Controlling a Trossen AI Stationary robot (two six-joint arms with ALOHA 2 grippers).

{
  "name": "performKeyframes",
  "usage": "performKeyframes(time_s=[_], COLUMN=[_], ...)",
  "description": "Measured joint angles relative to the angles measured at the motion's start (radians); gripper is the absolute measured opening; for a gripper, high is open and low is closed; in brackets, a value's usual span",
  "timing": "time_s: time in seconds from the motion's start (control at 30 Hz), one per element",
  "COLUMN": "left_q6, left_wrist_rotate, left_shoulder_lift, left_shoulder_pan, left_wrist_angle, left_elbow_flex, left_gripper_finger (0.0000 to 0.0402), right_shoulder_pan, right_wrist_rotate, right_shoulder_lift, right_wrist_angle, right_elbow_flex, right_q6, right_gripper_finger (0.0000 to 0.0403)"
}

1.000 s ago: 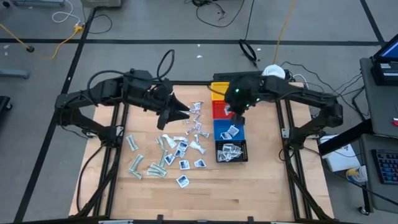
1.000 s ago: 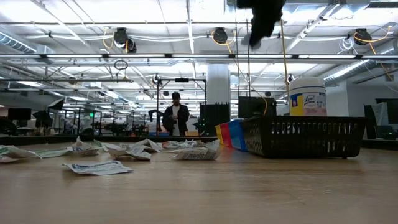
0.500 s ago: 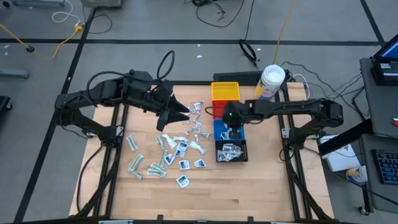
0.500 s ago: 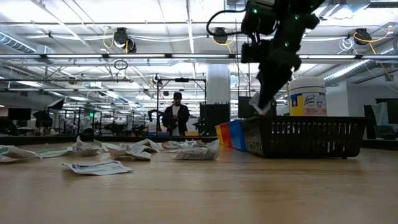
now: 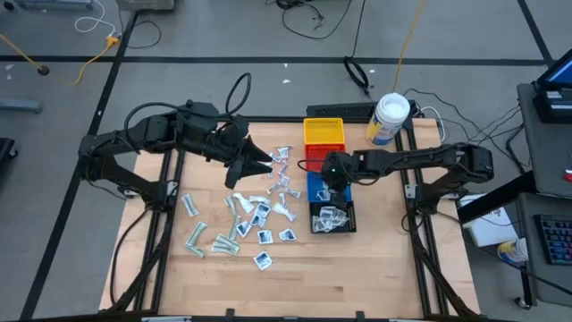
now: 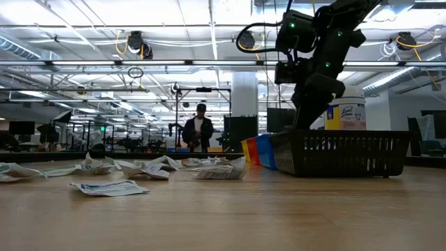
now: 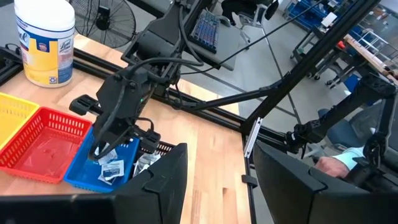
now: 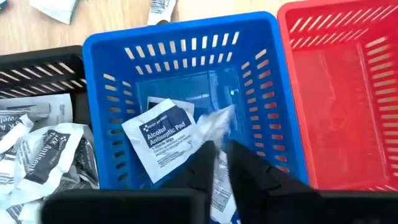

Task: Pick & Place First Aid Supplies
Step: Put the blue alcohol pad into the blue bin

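Many small first aid packets (image 5: 252, 217) lie scattered on the wooden table left of a row of bins. My right gripper (image 8: 220, 148) hangs low inside the blue bin (image 5: 326, 188), starting to open at a white crinkled sachet (image 8: 221, 127). Under it, an alcohol pad packet (image 8: 163, 138) lies flat on the bin's floor. In the low view, the black bin (image 6: 339, 152) hides the right gripper's fingertips. My left gripper (image 5: 261, 162) hovers open above the far end of the packet pile, with nothing between its fingers. My right gripper has the white sachet between its two slightly parted fingers, at the end (image 8: 219, 163) nearest them. The fingers slant down from above into the blue bin. The sachet's free end (image 8: 222, 118) reaches toward the bin's floor; whether it rests there I cannot tell.
The yellow bin (image 5: 323, 132), red bin (image 8: 348, 93), blue bin and black bin (image 5: 332, 217) stand in a row from far to near. The black bin holds several packets. A white jar with a yellow label (image 5: 391, 116) stands at the far right corner.
My right gripper has come down from high above the red bin into the blue bin, shifting a little toward the table's near edge and carrying the white sachet with it. The arm has swung clear of the jar, which now shows.
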Motion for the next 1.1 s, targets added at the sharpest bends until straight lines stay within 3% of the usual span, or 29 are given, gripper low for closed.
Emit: performKeyframes(time_s=[0.33, 0.47, 0.63, 0.77, 1.1], left_q6=[0.0, -0.005, 0.002, 0.014, 0.013], left_wrist_rotate=[0.0, 0.0, 0.0, -0.001, -0.02], left_shoulder_lift=[0.0, 0.0, 0.0, 0.001, 0.002], left_shoulder_pan=[0.0, 0.0, 0.0, 0.0, 0.0], left_wrist_angle=[0.0, 0.0, 0.0, 0.0, -0.008], left_elbow_flex=[0.0, 0.0, 0.0, 0.0, 0.0], left_gripper_finger=[0.0187, 0.0187, 0.0186, 0.0186, 0.0186], right_shoulder_pan=[0.0, 0.0, 0.0, 0.011, 0.141], right_wrist_rotate=[0.003, 0.001, -0.009, -0.114, -0.13], right_shoulder_lift=[-0.003, -0.04, -0.148, -0.246, -0.367], right_wrist_angle=[0.0, 0.021, 0.134, 0.292, 0.873], right_elbow_flex=[0.011, 0.011, 0.011, 0.011, 0.013], right_q6=[0.094, 0.095, 0.137, 0.244, 0.36], right_gripper_finger=[0.023, 0.0278, 0.0294, 0.0294, 0.0294])
